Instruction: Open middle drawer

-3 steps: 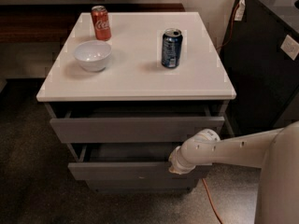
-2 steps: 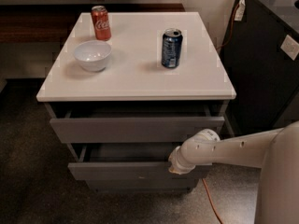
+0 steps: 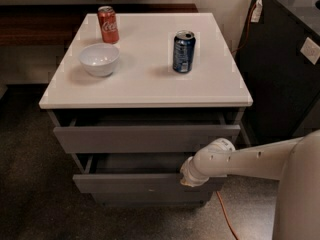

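Note:
The grey cabinet has three flat, handleless fronts under a white top [image 3: 145,91]. The middle drawer [image 3: 135,182] is pulled out toward me, further than the top drawer [image 3: 145,138], and its shallow grey box shows behind the front. My gripper [image 3: 191,178] is at the end of my white arm [image 3: 250,159], which reaches in from the right. It sits at the upper edge of the middle drawer's front, toward its right end. The bottom front [image 3: 150,198] shows only as a narrow strip below.
On the white top stand a red cola can [image 3: 108,24], a white bowl [image 3: 99,59] and a blue can [image 3: 183,51]. A dark cabinet [image 3: 285,69] stands close on the right. An orange cable [image 3: 225,216] lies on the floor by the cabinet's right corner.

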You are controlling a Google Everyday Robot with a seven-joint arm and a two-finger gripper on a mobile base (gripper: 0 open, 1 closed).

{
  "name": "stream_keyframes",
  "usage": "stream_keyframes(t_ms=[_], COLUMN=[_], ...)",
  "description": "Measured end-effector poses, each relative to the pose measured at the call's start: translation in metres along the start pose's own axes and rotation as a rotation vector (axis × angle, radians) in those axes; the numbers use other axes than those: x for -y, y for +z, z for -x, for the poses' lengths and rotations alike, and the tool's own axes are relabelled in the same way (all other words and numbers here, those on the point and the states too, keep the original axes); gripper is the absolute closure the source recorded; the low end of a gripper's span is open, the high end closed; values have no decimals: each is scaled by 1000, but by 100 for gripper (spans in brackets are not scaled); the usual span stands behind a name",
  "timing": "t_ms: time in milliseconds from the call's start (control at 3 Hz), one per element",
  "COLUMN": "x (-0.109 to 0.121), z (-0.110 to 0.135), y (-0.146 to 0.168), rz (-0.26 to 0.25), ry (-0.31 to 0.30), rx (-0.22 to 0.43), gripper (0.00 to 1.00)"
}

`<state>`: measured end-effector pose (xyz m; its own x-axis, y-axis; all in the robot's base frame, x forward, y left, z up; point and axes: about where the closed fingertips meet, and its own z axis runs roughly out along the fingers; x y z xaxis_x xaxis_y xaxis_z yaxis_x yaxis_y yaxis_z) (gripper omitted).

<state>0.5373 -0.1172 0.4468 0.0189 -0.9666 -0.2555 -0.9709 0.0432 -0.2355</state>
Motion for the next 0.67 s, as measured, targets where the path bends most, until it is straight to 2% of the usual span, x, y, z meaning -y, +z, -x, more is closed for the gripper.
stream_keyframes(t_ms=[333,667], x=[0,-1], z=[0,0], y=[0,1], rz=[1,2], ry=[0,0], rx=[0,0], gripper=[98,67])
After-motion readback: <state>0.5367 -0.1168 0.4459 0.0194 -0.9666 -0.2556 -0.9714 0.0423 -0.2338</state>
